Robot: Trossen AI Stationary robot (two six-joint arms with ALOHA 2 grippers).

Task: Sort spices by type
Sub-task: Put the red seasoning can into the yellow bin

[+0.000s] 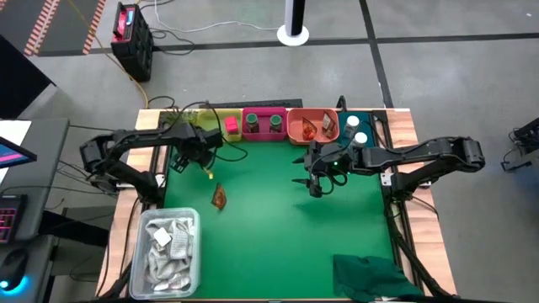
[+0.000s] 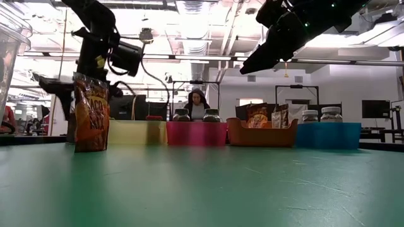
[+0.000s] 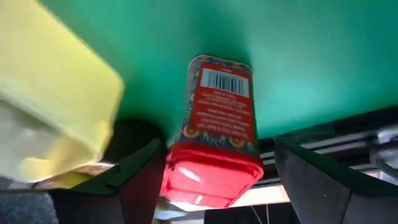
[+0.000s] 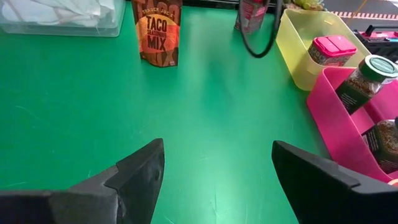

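Middle of the green mat [image 1: 278,210] is wide open; only the taco mix packet [image 1: 219,197] stands there, trays [image 1: 264,135] line the back edge.

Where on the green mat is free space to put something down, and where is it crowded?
The widest bare patch is the middle of the green mat, bordered by the taco mix packet, the clear tub and the folded green cloth. The back edge is crowded: the yellow tray, pink tray, orange tray and teal tray, with both grippers close by.

Matt green table mat [image 1: 278,219], glossy plastic yellow tray [image 4: 298,43], shiny foil taco-mix packet [image 4: 155,31].
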